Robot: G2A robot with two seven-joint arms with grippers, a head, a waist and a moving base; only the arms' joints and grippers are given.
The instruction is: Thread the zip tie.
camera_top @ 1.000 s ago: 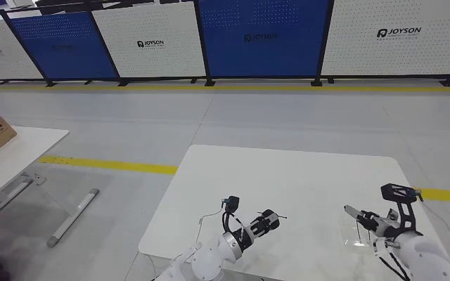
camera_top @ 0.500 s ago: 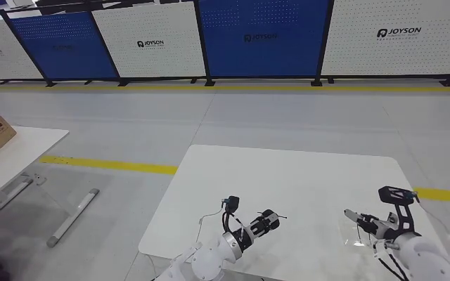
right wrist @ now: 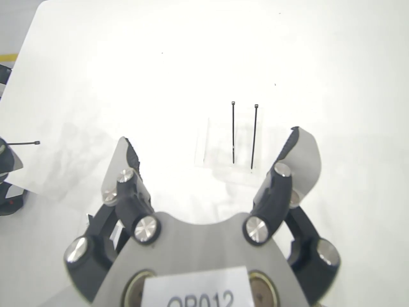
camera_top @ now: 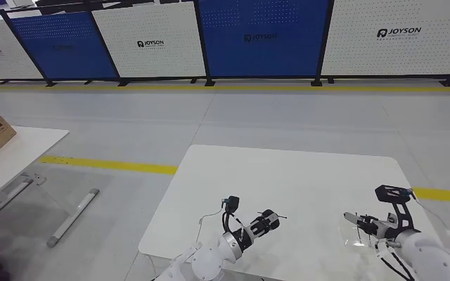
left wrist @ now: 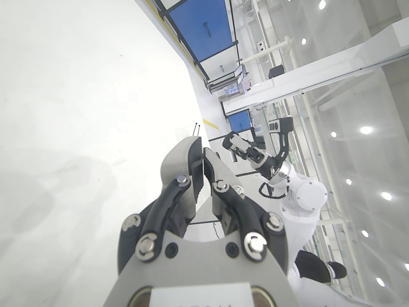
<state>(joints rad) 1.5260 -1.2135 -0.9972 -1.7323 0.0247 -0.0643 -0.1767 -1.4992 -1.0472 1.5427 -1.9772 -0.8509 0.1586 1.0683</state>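
Observation:
Two black zip ties (right wrist: 233, 132) (right wrist: 254, 137) lie side by side on a clear holder (right wrist: 204, 148) near the right front of the white table (camera_top: 281, 175). My right gripper (right wrist: 211, 136) hangs open just above and behind their tail ends, fingers spread wide, nothing between them; in the top view it is at the front right (camera_top: 355, 219). My left gripper (left wrist: 203, 158) is shut on a third zip tie (right wrist: 32, 143), whose head sticks out sideways toward the right arm. That gripper (camera_top: 271, 219) sits low over the table's front middle.
A second white table (camera_top: 28, 147) stands off to the left across open floor. Blue and white pegboard panels (camera_top: 260, 35) line the back of the room. The table's front edge lies close under both arms.
My right gripper has dipped slightly lower and nearer the clear holder with the two zip ties. The left arm has not moved.

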